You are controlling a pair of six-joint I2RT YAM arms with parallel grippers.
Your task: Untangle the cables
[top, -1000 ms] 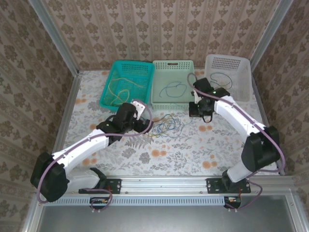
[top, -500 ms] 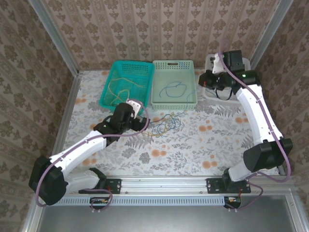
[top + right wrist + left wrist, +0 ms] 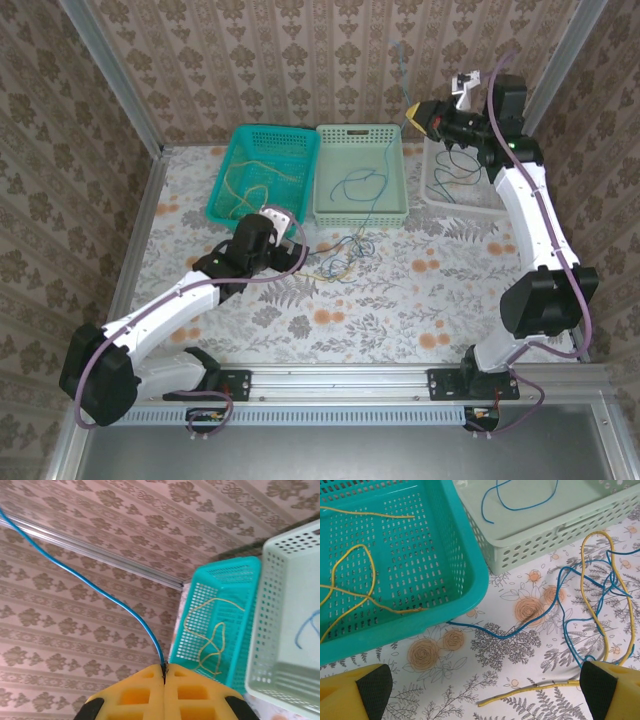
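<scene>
Upper right of the overhead view, right claw (image 3: pixel 416 110): raised high, near the back wall, clamped tight on a thin blue cable (image 3: pixel 115 602). The wrist view shows the wire nipped between the yellow pads (image 3: pixel 130 695) and running up to the left.
Held cable's far end: trails down over the pale green basket into the tangle.
Left claw (image 3: pixel 482 692): spread wide, holding nothing, low over the floral-print counter (image 3: pixel 400 300) with a yellow strand lying between its tips.
Remaining knot: a tangle of yellow and blue cables (image 3: pixel 340 258) at centre frame, just below the pale green perforated plastic basket (image 3: pixel 360 131).
Sorted so far: yellow wires in the teal perforated plastic basket (image 3: pixel 280 130), a blue one in the pale green basket.
Step in hand: likely pulling the blue cable up out of the tangle. Keep it high until the tail swings clear, lower it over the pale green basket, then release.
</scene>
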